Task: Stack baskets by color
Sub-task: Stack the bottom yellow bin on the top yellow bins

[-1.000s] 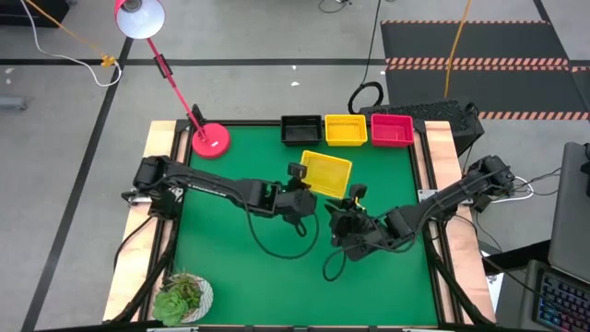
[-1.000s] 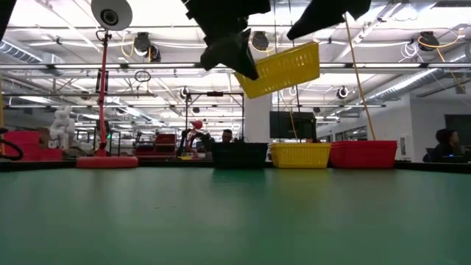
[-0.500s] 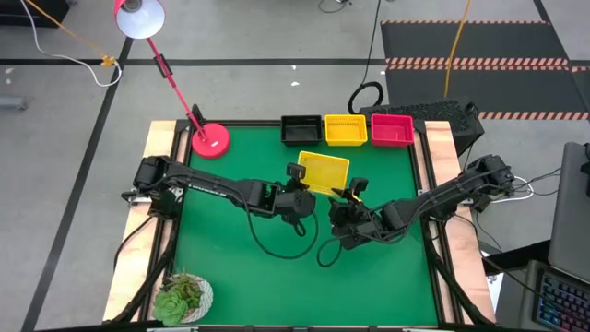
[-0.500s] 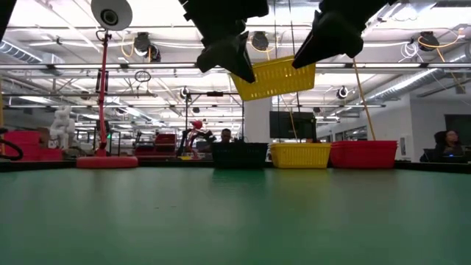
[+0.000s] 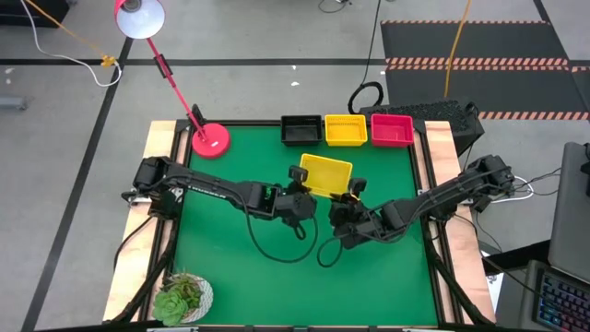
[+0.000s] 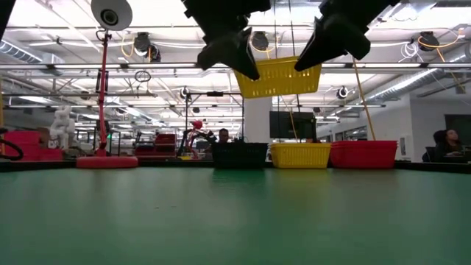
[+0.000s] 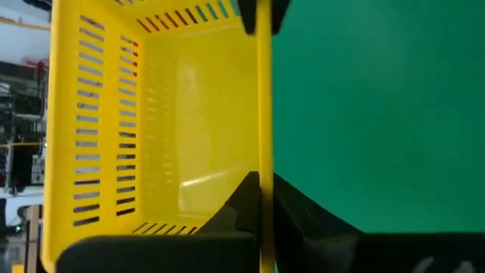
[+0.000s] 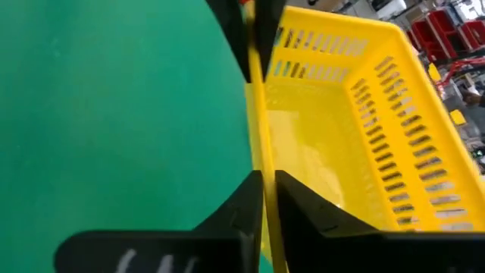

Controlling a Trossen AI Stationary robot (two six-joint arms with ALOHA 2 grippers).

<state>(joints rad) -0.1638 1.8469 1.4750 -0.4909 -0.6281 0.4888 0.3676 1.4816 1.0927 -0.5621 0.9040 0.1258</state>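
Note:
A yellow basket [image 5: 325, 172] hangs level in the air over the middle of the table; the low view shows this yellow basket [image 6: 278, 76] well above the green mat. My left gripper [image 5: 301, 182] is shut on its left near end. My right gripper [image 5: 351, 192] is shut on its right near end. At the table's far edge a black basket [image 5: 301, 129], a yellow one [image 5: 346, 129] and a red-pink one [image 5: 392, 129] rest on their bottoms in a row. My left gripper pinches the basket's near long wall [image 7: 264, 155] at its left end, one finger inside the basket and one outside. The fingers slant down from the table's left. The basket is lifted clear and level. My right gripper pinches the same near long wall [image 8: 260, 148] at its right end, one finger inside and one outside. The fingers slant down from the table's right. The left gripper's fingers show at the wall's other end in the right wrist view.
A pink lamp base [image 5: 211, 140] stands at the far left corner, its arm leaning out over the edge. A potted plant [image 5: 182, 297] sits at the near left corner. Black cables [image 5: 286, 247] loop in the air from the arms, above the mat.
My right gripper has moved toward the table's far left, up to the basket, and taken hold of its near wall. The basket, which hung tilted with its right end high from my left gripper alone, has tipped to level.

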